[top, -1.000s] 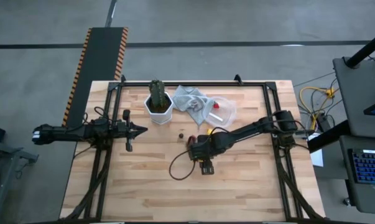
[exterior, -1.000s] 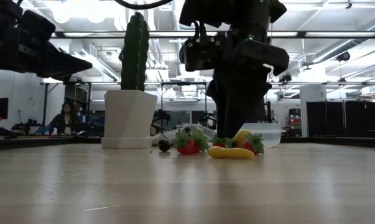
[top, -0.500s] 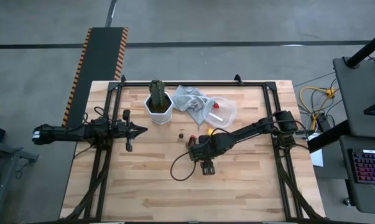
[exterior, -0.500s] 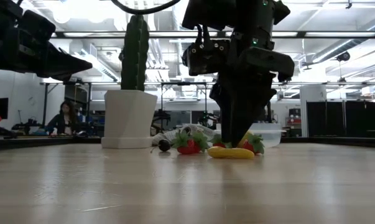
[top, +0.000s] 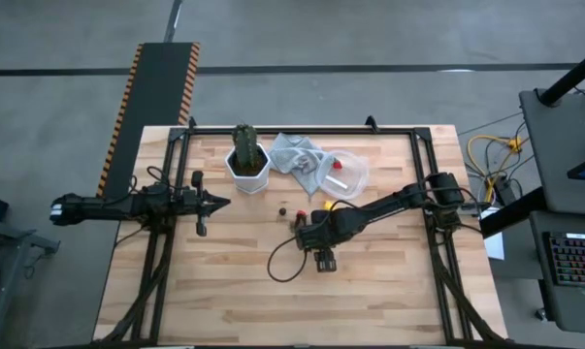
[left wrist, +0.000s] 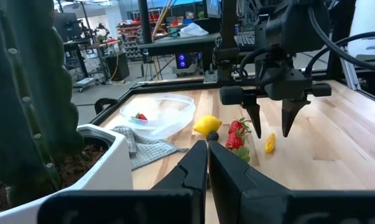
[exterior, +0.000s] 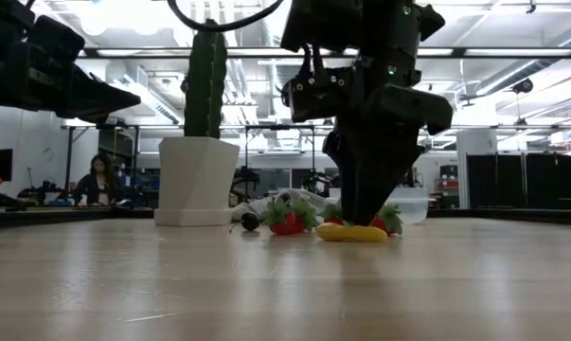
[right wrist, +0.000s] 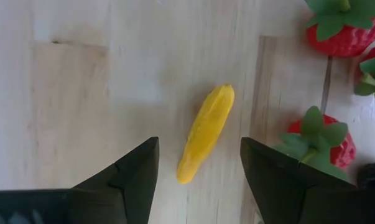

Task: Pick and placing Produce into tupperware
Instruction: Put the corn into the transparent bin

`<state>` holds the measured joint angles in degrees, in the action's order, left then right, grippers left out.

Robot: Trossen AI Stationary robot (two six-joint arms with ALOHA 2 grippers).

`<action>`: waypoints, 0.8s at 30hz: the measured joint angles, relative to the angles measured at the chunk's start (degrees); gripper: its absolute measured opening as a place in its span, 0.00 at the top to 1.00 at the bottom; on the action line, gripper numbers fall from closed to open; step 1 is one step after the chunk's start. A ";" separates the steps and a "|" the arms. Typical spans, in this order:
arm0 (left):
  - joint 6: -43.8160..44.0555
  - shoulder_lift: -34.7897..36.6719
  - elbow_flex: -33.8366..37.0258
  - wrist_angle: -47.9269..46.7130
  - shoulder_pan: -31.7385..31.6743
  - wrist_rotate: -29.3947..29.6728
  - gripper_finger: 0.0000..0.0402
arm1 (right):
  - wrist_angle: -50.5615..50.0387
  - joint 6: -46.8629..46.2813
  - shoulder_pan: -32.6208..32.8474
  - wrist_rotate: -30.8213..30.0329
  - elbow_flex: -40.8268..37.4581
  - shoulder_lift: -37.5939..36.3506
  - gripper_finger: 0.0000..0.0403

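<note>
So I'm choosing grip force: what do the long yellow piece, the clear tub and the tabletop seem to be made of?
Long yellow piece: likely moulded plastic or rubber, matte, uniform colour with faint ridges. Clear tub: thin see-through plastic, slightly cloudy and glossy, a red piece visible through its wall. Tabletop: light wooden planks with visible grain and seams, smooth satin finish.

Your right gripper (right wrist: 198, 168) points straight down near the table's middle, fingers spread apart, and it holds nothing. The right arm reaches in from the right edge. Your left gripper (left wrist: 208, 163) is closed, and its arm lies level at the table's left side.
</note>
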<state>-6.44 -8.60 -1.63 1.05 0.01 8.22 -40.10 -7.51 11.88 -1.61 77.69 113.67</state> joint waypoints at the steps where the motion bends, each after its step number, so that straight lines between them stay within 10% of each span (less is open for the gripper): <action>1: 0.00 0.00 0.00 0.01 0.00 -0.01 1.00 | 0.00 -0.10 0.00 -0.02 -0.10 0.00 0.46; 24: 0.00 0.00 0.00 -0.01 0.00 -0.01 1.00 | 3.67 -1.72 0.13 0.02 -3.21 0.02 0.46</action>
<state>-6.44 -8.60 -1.63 1.05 0.01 8.21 -36.43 -9.23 12.01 -1.58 74.48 113.69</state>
